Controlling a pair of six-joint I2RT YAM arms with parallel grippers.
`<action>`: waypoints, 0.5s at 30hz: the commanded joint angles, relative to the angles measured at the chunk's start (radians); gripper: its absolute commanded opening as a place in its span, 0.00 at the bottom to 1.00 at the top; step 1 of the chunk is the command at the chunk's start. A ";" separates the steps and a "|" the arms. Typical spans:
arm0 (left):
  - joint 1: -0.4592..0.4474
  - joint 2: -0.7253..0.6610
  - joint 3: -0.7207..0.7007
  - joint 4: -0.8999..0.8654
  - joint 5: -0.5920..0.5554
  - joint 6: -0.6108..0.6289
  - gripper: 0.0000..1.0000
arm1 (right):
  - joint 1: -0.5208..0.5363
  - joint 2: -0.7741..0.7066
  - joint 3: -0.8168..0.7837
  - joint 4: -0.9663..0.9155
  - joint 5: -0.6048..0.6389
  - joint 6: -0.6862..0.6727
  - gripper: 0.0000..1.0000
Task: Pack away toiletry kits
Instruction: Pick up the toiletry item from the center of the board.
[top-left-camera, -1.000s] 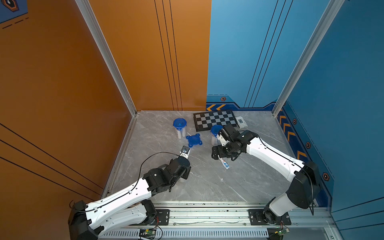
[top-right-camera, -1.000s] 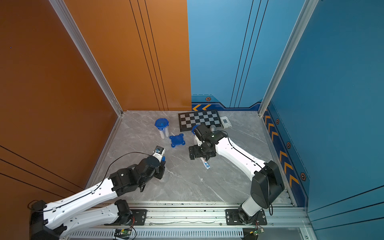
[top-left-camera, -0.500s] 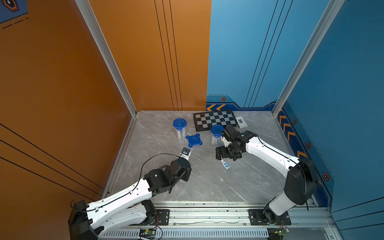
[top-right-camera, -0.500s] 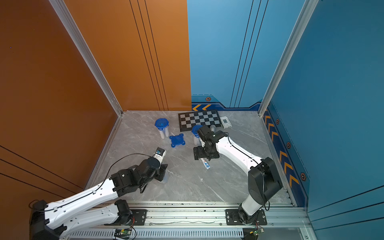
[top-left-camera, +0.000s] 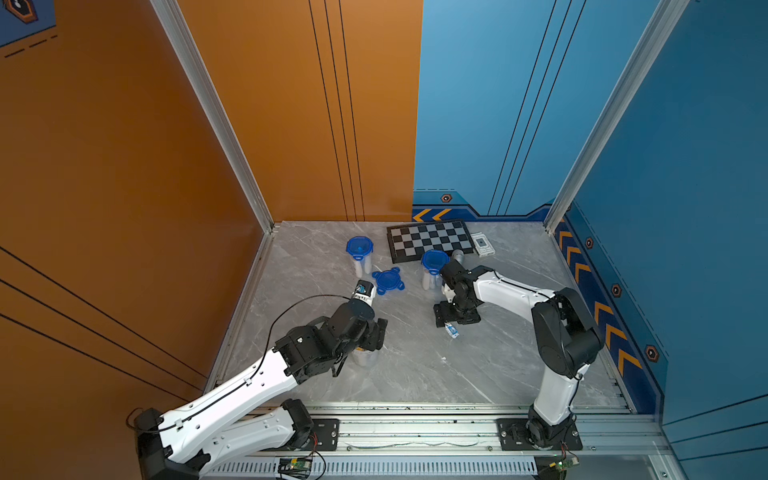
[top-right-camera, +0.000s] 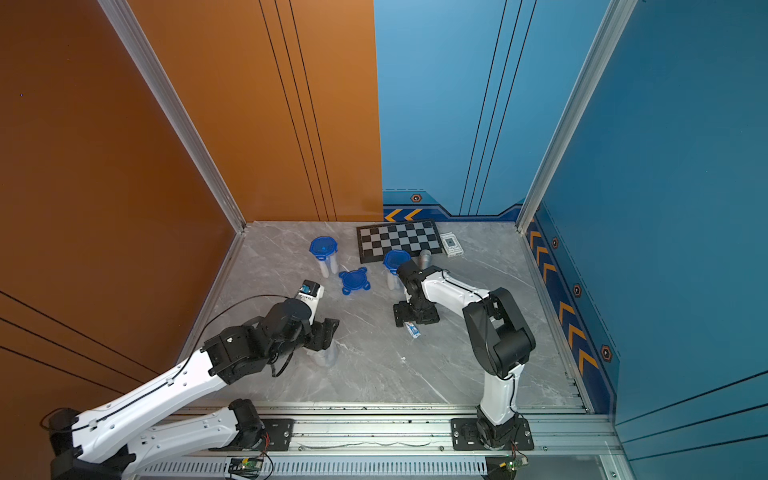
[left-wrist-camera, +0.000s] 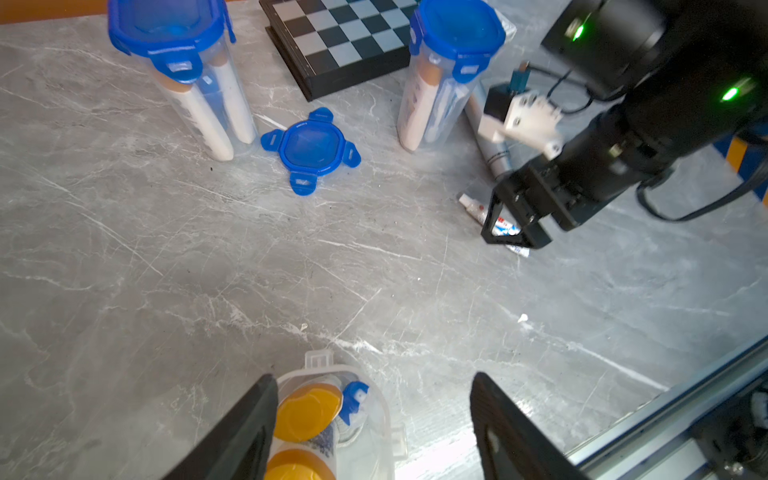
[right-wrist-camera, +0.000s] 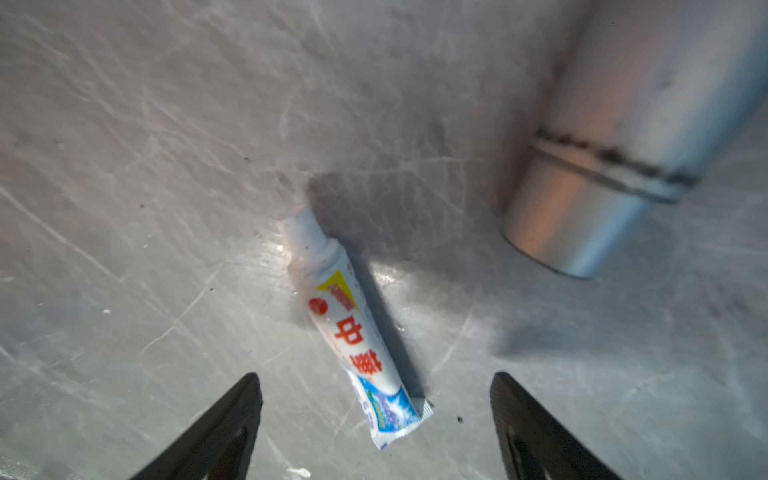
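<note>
The left end effector (left-wrist-camera: 372, 378) is released, its jaws wide on either side of the lidless cup (left-wrist-camera: 384, 411). The cup stands toward the front-left of the tabletop (top-left-camera: 415, 374) and holds two yellow-capped bottles (left-wrist-camera: 307, 411) and a blue toothbrush (left-wrist-camera: 353, 401). The right end effector (right-wrist-camera: 374, 376) is released too, jaws spread clear of the toothpaste tube (right-wrist-camera: 353, 328) lying mid-tabletop near the silver microphone (right-wrist-camera: 602, 166). The loose blue lid (top-left-camera: 388, 281) lies farther back.
</note>
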 joint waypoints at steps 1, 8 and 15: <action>0.035 -0.006 0.035 -0.067 0.053 -0.040 0.75 | 0.008 0.042 0.045 0.003 0.023 -0.049 0.84; 0.116 -0.010 0.088 -0.118 0.094 -0.026 0.76 | 0.041 0.040 0.017 0.000 0.054 -0.068 0.64; 0.159 0.004 0.115 -0.156 0.156 -0.019 0.79 | 0.080 0.017 -0.020 -0.002 0.094 -0.069 0.32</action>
